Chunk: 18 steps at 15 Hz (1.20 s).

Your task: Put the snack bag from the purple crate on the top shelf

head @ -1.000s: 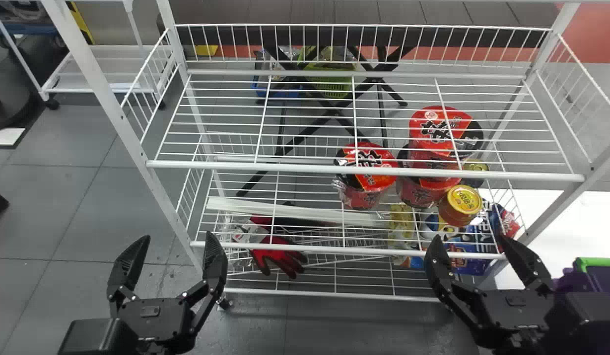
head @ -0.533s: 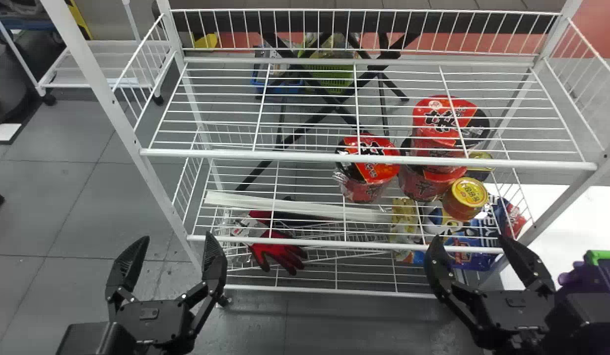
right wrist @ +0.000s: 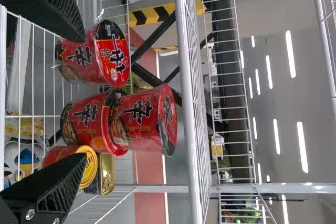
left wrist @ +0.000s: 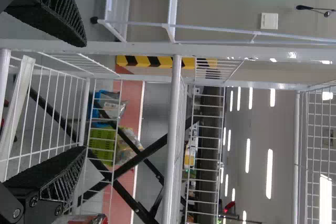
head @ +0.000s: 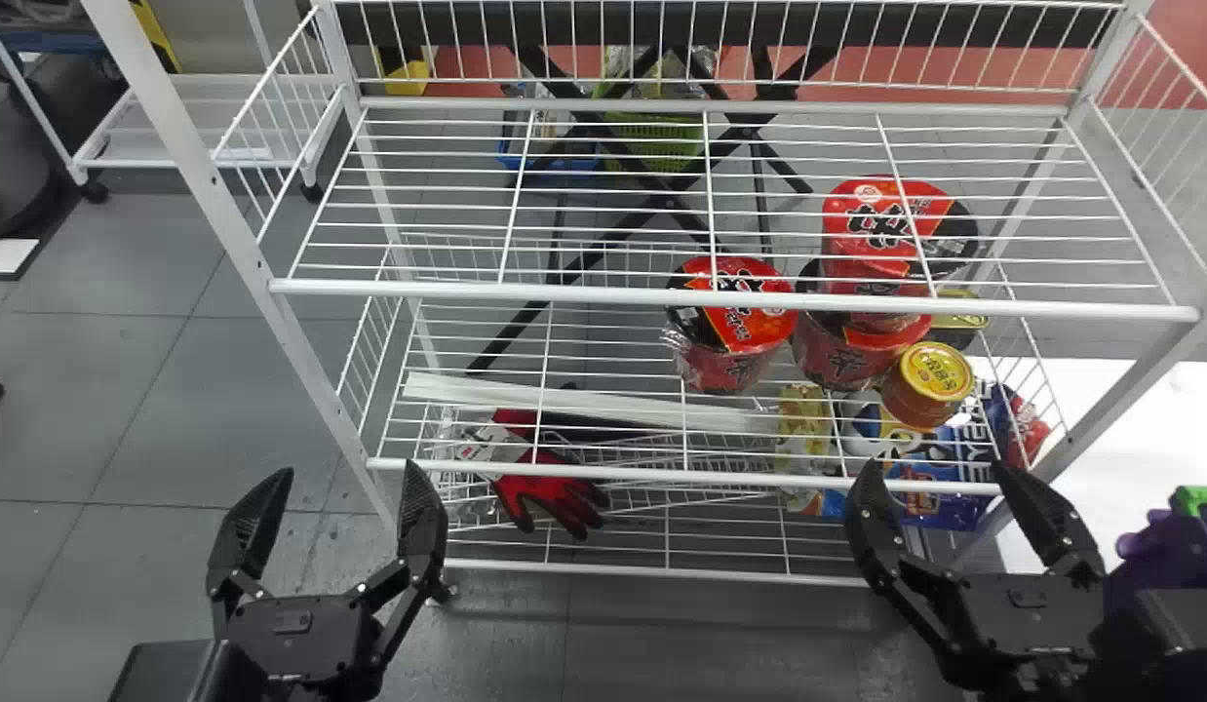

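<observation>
Currently, the right gripper point(head: 935, 470) hangs open and unloaded at the lower right of the frame, the left gripper point(head: 350, 470) equally spread and empty at the lower left. Beside the right one, at the right edge, sits the purple crate point(head: 1174, 551) — with the snack bag still on the shelf. A corner-only pinch could let the bag slip; lifting too low could snag it on the shelf's front rail point(head: 564, 291) or knock the stacked instant-noodle cups point(head: 881, 229).
</observation>
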Each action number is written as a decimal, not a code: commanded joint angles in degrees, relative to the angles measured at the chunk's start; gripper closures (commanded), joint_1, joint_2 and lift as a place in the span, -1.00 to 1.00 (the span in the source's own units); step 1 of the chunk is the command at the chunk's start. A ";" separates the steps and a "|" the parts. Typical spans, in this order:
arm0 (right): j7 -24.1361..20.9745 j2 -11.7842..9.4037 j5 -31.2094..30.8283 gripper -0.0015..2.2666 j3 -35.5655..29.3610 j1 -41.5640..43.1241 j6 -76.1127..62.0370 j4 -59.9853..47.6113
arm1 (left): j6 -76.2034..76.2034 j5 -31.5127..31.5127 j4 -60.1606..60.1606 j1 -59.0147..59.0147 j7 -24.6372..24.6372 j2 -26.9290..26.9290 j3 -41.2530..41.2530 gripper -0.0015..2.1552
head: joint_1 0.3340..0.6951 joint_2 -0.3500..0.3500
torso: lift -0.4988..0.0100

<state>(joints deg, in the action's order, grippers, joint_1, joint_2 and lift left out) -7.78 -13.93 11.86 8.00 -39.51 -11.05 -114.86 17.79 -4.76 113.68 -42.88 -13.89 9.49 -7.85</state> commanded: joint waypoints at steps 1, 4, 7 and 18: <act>-0.13 0.05 -0.17 -0.99 0.18 0.22 -1.11 0.60 | 0.00 -0.08 -0.21 0.16 0.00 0.00 0.03 -0.89 | 1.00 0.07 | -0.82; -3.82 -0.66 -4.92 -1.00 2.20 -1.01 -12.54 2.71 | -0.18 -0.25 -0.30 0.43 0.00 0.00 -0.06 -0.89 | 1.00 0.07 | -0.82; -8.57 -1.53 -6.85 -1.00 2.64 -3.12 -19.22 1.13 | -0.35 -0.16 -0.91 0.87 0.00 -0.35 -0.14 -0.89 | 1.00 0.04 | -0.82; -8.04 -3.47 5.36 -0.99 -24.26 -14.81 -4.28 -15.57 | -0.70 -0.60 -2.14 2.45 0.09 0.26 -1.37 -0.89 | 1.00 -0.65 | -0.81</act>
<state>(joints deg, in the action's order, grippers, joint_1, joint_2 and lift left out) -15.72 -17.48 15.61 -12.79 -53.71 -15.70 -129.86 17.15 -5.29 111.54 -40.47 -13.80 9.73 -9.21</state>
